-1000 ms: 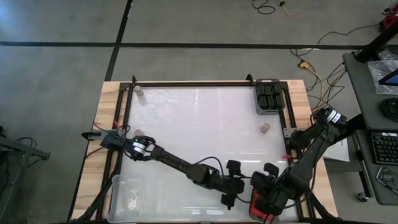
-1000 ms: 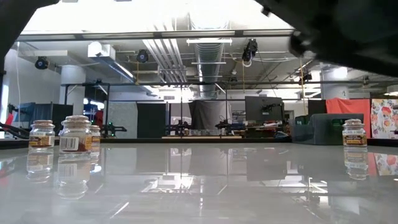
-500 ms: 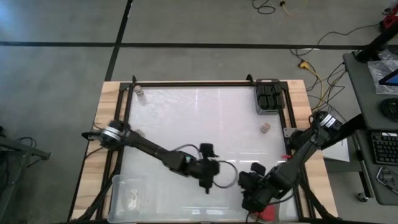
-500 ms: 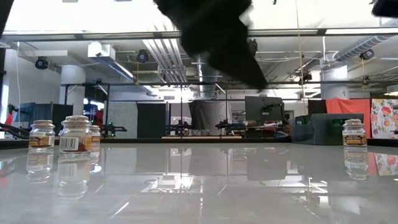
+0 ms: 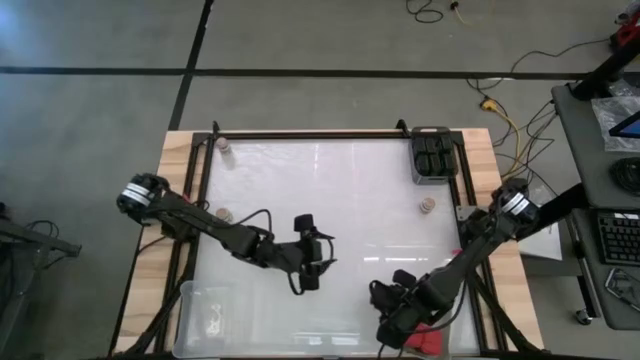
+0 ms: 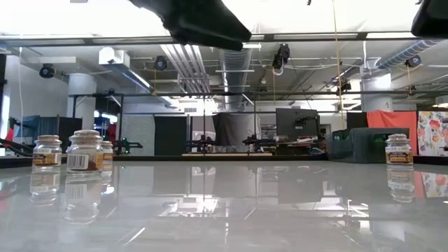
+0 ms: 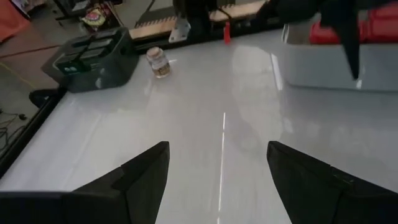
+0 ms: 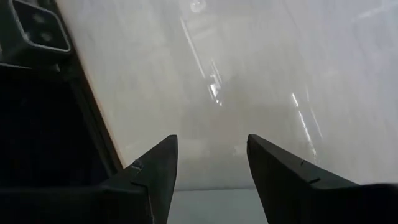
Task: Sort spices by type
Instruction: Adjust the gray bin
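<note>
Four tan-lidded round jars stand on their bases on the white table: one at the far left corner (image 5: 226, 146), two near the left edge (image 5: 224, 213), one at the right (image 5: 427, 205), which the left wrist view also shows (image 7: 158, 62). Black jars sit in a dark bin (image 5: 433, 156) at the far right. Red-topped jars (image 5: 430, 340) lie in a clear bin at the near right. My left gripper (image 5: 322, 252) hangs open and empty above the table's middle (image 7: 217, 149). My right gripper (image 5: 380, 315) is open and empty above the near right part (image 8: 211, 140).
A clear bin (image 5: 200, 305) at the near left corner holds something pale. A dark metal frame (image 5: 205, 180) runs around the table top. In the low view, jars stand at the left (image 6: 85, 150) and at the right (image 6: 397, 149).
My left gripper has swung up and away from the near right bin toward the table's left and far side, over the table's middle. My right gripper has moved from above the red-jar bin toward the table's left. No jar has moved.
</note>
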Controlling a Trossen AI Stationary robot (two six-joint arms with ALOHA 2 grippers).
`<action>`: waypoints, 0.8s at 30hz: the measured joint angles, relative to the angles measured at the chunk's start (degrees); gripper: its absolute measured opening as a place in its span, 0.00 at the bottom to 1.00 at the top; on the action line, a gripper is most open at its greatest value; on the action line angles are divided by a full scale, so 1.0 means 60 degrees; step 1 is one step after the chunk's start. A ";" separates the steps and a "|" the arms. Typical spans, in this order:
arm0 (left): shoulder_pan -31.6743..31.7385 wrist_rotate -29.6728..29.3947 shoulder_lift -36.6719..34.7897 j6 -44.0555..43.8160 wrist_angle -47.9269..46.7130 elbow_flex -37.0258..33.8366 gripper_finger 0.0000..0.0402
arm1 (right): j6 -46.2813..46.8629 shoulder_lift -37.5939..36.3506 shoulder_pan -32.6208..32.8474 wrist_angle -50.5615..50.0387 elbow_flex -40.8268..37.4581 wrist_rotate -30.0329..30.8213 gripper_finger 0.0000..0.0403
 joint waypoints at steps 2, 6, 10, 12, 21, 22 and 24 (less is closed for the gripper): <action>0.0000 0.0004 -0.0009 -0.0006 0.0145 -0.0011 0.64 | 0.0189 0.0103 -0.0030 -0.0096 0.0037 -0.0079 0.46; 0.0000 0.0014 0.0164 -0.0062 0.0762 -0.0016 0.64 | 0.0252 0.0338 -0.0134 -0.0110 0.0041 -0.0492 0.46; 0.0000 0.0017 0.0357 -0.0071 0.1007 -0.0023 0.64 | -0.0260 0.0623 -0.0298 -0.0207 0.0099 -0.0906 0.45; 0.0000 0.0005 0.0394 -0.0121 0.1124 -0.0021 0.64 | -0.0551 0.0709 -0.0403 -0.0322 0.0313 -0.0938 0.45; -0.0041 0.0007 0.0734 -0.0556 0.1721 -0.0019 0.64 | -0.1034 0.1044 -0.0470 -0.2029 0.1248 -0.1259 0.45; -0.0058 0.0003 0.0777 -0.0616 0.1677 -0.0019 0.64 | -0.1030 0.1055 -0.0430 -0.2008 0.1257 -0.1311 0.45; -0.0058 0.0000 0.0892 -0.0794 0.1719 -0.0019 0.64 | -0.1023 0.1087 -0.0345 -0.2016 0.1254 -0.1492 0.45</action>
